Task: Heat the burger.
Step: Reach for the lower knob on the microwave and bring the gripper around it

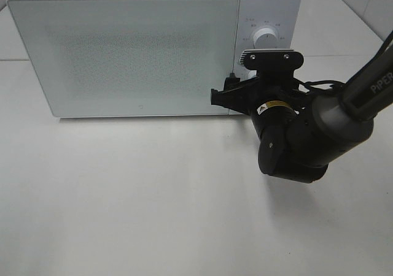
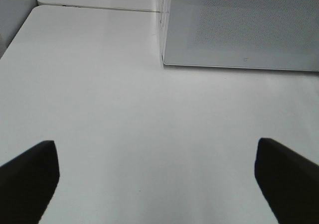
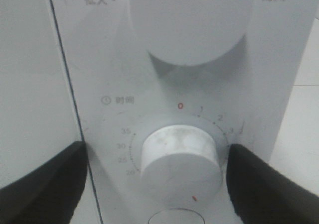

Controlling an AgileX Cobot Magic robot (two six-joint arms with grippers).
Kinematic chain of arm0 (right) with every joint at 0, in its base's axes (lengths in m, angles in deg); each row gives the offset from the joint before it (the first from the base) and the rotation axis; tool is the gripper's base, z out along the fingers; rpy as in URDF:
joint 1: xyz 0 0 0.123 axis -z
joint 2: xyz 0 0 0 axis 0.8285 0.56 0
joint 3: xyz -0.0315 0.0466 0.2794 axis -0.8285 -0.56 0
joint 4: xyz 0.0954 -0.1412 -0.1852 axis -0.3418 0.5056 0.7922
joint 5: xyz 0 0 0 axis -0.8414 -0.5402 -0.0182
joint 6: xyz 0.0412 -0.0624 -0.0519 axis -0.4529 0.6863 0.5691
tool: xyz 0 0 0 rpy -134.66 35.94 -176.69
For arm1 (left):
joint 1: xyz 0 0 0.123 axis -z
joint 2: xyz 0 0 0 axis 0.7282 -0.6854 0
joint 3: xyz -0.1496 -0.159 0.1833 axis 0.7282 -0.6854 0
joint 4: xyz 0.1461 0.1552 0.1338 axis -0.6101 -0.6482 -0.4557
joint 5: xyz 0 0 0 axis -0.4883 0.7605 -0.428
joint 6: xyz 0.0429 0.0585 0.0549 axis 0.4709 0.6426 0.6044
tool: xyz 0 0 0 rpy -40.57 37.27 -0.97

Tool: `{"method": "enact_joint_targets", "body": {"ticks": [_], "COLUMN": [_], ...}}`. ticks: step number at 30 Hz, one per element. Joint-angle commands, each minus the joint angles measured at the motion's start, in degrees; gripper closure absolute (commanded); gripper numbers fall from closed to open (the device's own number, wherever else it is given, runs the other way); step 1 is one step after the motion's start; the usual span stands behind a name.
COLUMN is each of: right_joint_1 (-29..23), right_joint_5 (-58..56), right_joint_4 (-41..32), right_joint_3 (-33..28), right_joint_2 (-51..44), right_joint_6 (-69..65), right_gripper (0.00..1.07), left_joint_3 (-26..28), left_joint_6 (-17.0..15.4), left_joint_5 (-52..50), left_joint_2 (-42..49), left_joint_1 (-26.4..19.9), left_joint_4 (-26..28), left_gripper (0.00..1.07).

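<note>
Right gripper: you have its jaws set wide and level, facing the control panel of the white microwave. The timer knob sits between the two dark fingers. A clear gap shows on the door side. On the other side the finger stands just beside the knob, and contact there cannot be confirmed. Nothing is clamped. The larger power knob lies on the same panel outside the jaws, beyond the timer scale with its red 0.

Microwave door: shut, frosted, with no view of the inside. It lies to the door-side finger's flank, past the seam.

Left gripper: your jaws here are spread to their full width over bare white bench, holding nothing. The microwave's front corner stands well ahead of them and midway between the two.

Burger: its place cannot be told from these three views.
</note>
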Motion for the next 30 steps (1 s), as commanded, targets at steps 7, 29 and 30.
{"method": "enact_joint_targets", "body": {"ticks": [7,29,30], "right_joint_1": [0.29,0.29,0.29], "right_joint_5": [2.12,5.9,6.7], "right_joint_4": [-1.38,2.23,3.5], "right_joint_3": [0.57,0.63,0.63], "right_joint_2": [-0.8,-0.8,-0.8], "right_joint_6": [3.38,3.55,2.86], "right_gripper": [0.34,1.07,1.07], "left_joint_3": [-0.06,-0.06,-0.06], "left_joint_6": [0.06,0.06,0.06], "left_joint_5": [-0.63,-0.63,-0.63], "left_joint_2": [1.15,1.15,1.15], "left_joint_1": [-0.23,-0.23,-0.23], "left_joint_4": [0.34,0.34,0.34], "left_gripper": [0.07,0.07,0.07]}}
